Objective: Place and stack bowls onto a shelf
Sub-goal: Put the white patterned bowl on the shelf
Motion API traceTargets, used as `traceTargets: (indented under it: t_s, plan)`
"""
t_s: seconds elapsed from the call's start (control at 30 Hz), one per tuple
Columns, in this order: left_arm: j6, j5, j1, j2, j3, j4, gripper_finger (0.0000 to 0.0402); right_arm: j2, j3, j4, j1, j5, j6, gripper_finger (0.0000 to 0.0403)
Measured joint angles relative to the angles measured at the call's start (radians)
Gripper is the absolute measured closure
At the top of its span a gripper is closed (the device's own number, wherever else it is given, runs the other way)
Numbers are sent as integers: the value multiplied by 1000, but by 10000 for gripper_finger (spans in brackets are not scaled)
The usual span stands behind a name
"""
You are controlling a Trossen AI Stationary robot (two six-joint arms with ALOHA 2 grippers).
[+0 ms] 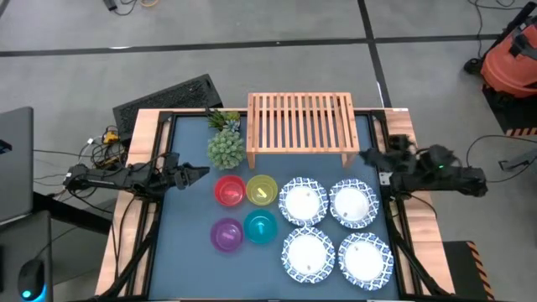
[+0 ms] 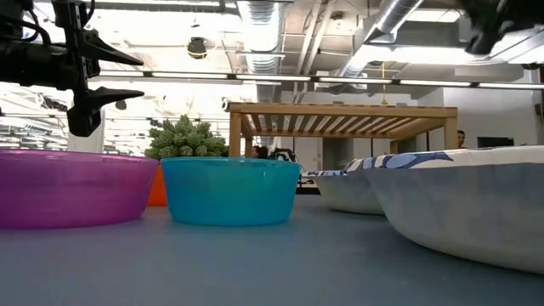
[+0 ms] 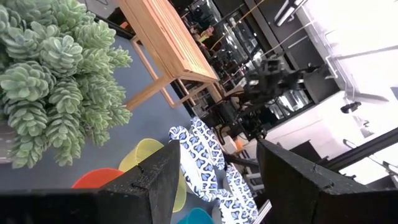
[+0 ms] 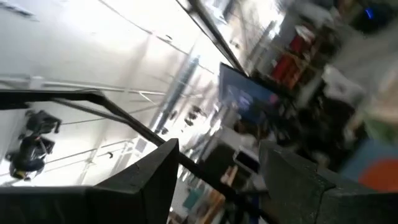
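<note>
From above, four white bowls [image 1: 336,228] sit in a square at the bench's [image 1: 186,252] near right, the red [image 1: 229,190], yellow [image 1: 262,190], purple [image 1: 226,234] and teal [image 1: 259,226] bowls beside them, the shelf [image 1: 299,122] bare at the far edge. Level with the bench, purple and teal bowls stand in front, shelf behind. Left hand [image 3: 211,180] gapes open beside the plant [image 3: 53,81]; right hand [image 4: 217,180] is open too, raised off to the right.

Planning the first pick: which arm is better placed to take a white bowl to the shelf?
Right, probably. The right hand waits open beside the four white bowls and the shelf; the left hand, also open, sits across the table by the plant.
</note>
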Motion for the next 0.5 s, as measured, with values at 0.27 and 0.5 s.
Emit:
traceTargets:
  t_s: [0.27, 0.5]
  plan:
    - [-42, -4, 0, 0, 0, 0, 205, 190, 267, -292, 0, -41, -50, 154]
    - [-45, -5, 0, 0, 0, 0, 205, 447, 355, -751, 0, -256, 74, 154]
